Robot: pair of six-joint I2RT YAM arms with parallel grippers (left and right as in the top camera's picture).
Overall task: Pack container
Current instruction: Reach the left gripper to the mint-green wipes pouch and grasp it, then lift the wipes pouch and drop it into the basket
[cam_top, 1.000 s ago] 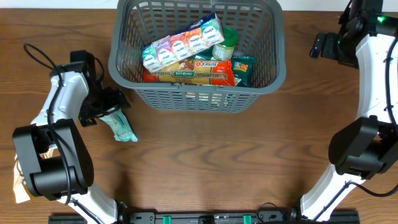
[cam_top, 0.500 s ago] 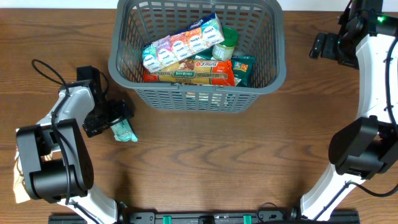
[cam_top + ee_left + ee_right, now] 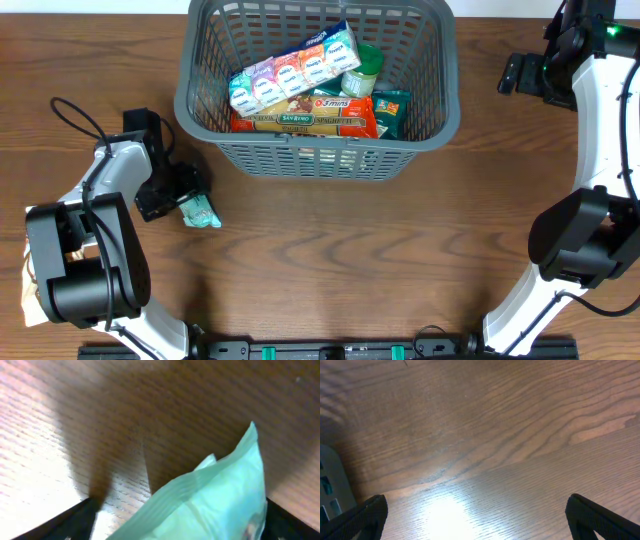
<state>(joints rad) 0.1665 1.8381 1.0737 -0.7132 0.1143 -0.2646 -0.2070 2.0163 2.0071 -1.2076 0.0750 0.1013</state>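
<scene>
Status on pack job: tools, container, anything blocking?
Left tool straddling teal packet, grip unconfirmed. Right tool open over table. Container part-filled. Nothing between packet and container.

Dark grey slotted container [image 3: 315, 150]. Inside it, a red-orange packet [image 3: 320, 118] and a pastel multicoloured pack [image 3: 295, 68]. Left of it, a mint-green pouch [image 3: 200, 210] on the brown wood-grain bench [image 3: 400, 250].

A brown wood-grain table [image 3: 330, 250] fills the view; a beige printed packet [image 3: 31, 296] lies at its left edge.
</scene>
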